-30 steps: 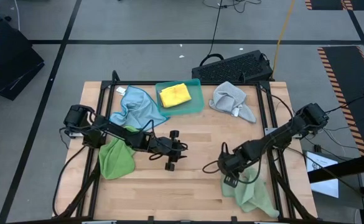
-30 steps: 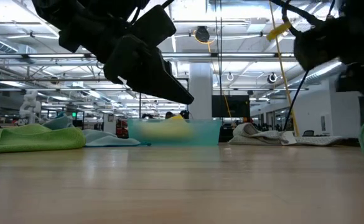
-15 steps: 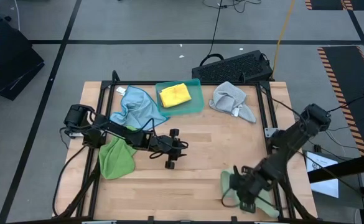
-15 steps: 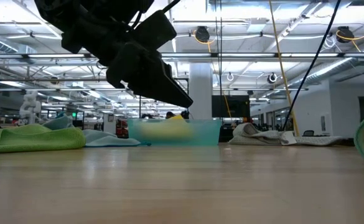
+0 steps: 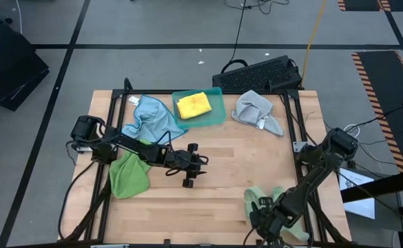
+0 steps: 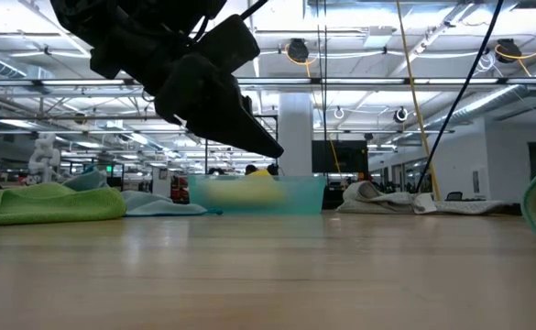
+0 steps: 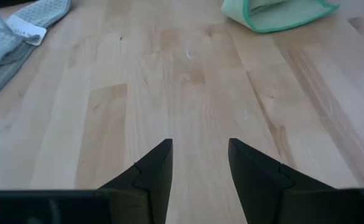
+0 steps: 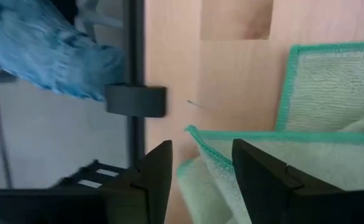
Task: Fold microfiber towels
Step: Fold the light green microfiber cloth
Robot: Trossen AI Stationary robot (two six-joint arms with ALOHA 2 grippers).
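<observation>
A pale green towel with a teal hem lies bunched at the near right of the table. My right gripper is open over the towel's near edge, and a hemmed corner shows just ahead of the gap between its fingers. My left gripper is open and empty over bare wood at the table's middle. A brighter green towel lies under the left arm. A light blue towel and a grey towel lie at the back. A yellow towel lies in the teal tray. My right gripper stands with its open fingers over the pale green towel's hemmed edge. I cannot tell whether the fingers touch the cloth.
A black frame rail runs along the table's near edge, with blue fabric beyond it. A black case lies behind the table. Bare wood lies between the two grippers. The tray also shows in the low view.
My right gripper has gone from the pale green towel's far part toward the near edge, along the towel, and has turned about; it has left the low view. The towel looks more bunched than before.
</observation>
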